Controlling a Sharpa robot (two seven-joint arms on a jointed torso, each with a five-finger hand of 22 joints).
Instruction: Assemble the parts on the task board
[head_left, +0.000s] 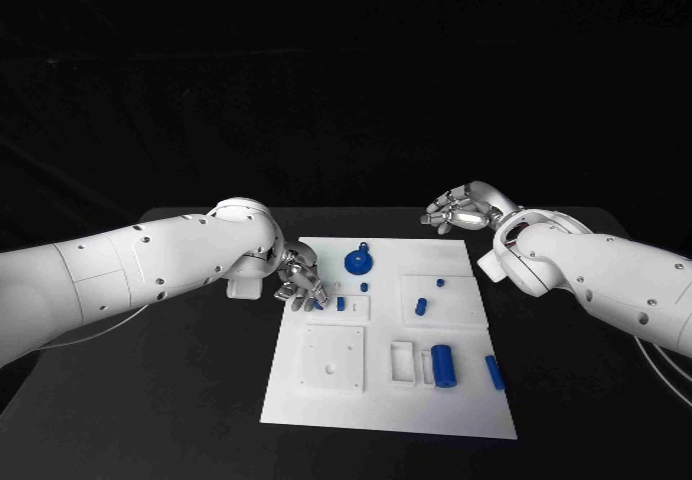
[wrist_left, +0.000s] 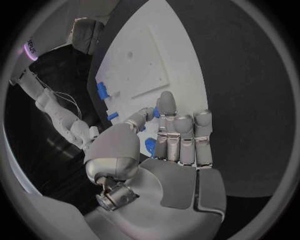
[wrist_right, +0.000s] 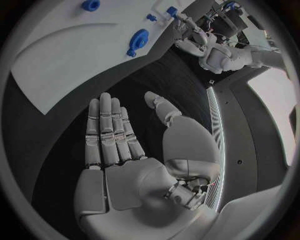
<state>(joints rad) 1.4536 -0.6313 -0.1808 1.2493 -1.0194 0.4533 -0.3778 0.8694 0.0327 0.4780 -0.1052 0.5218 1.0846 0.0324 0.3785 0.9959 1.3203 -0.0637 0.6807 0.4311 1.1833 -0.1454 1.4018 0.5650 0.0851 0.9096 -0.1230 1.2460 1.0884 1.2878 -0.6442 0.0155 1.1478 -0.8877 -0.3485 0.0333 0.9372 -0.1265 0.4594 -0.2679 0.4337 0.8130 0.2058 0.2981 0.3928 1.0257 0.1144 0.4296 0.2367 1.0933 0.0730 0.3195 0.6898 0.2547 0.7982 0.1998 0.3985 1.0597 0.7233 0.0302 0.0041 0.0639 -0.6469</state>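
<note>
**Q:** what's your left wrist cam showing rn?

**A:** My left hand (wrist_left: 169, 145) is hovering over the white task board (wrist_left: 181, 75), fingers bent and side by side, thumb angling in. A small blue part (wrist_left: 150, 146) is peeking out beside my fingers; can't tell if I'm gripping it. Two more blue pieces (wrist_left: 102, 91) are lying at the board's edge.
</note>
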